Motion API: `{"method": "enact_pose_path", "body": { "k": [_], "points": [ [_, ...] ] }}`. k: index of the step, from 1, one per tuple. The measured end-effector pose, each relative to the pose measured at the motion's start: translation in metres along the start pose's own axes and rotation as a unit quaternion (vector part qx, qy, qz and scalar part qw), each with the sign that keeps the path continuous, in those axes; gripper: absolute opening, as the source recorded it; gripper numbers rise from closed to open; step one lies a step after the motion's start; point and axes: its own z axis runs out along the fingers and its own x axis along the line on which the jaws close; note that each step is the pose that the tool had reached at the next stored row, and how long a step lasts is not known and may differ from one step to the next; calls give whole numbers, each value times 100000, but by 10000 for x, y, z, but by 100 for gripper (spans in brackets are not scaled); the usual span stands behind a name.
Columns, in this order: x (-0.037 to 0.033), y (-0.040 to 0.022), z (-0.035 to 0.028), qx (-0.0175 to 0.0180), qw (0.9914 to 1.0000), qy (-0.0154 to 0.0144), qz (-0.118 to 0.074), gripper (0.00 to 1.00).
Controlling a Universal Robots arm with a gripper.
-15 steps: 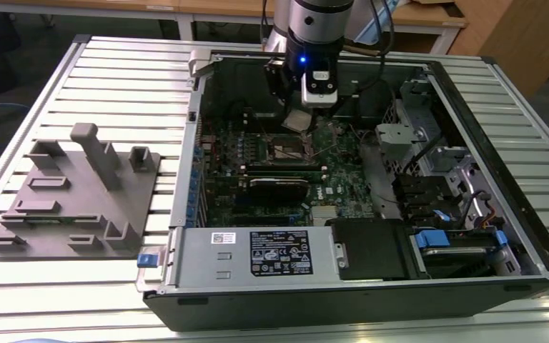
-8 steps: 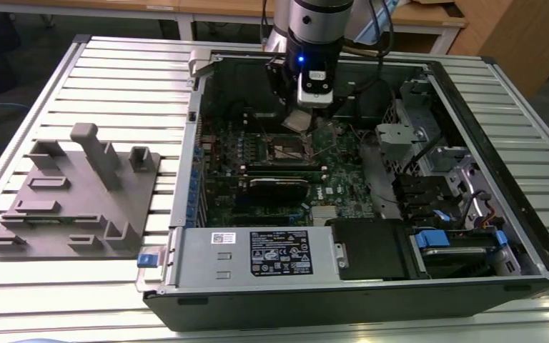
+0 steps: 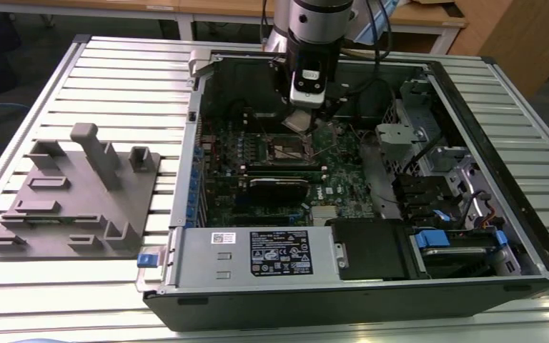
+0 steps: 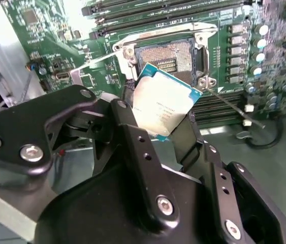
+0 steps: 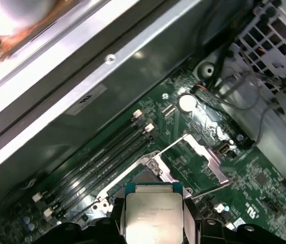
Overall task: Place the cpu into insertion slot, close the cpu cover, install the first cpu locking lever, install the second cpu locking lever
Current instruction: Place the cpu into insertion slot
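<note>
One hand (image 4: 157, 128) grips one cpu (image 4: 166, 99) above one open insertion slot (image 4: 172, 55).

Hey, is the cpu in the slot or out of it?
Out. The gripper holds the cpu clear of the slot, whose contact field lies bare.

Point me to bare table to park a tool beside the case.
On the exterior view's left, the slatted table is bare on the far and near sides of the grey fixture. Inside the case it is crowded: the gripper holds the cpu near the open insertion slot.
</note>
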Motion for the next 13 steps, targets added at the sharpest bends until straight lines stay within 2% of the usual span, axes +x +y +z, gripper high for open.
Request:
{"method": "enact_pose_path", "body": {
  "k": [3, 6, 10, 13],
  "points": [
    [0, 0, 2, -48, 99964, -238, 2669, 54],
    [0, 0, 4, -94, 99855, -477, 5355, 54],
    [0, -1, 8, -156, 99590, -807, 9007, 54],
    [0, -1, 12, -202, 99303, -1052, 11736, 54]
  ]
}}
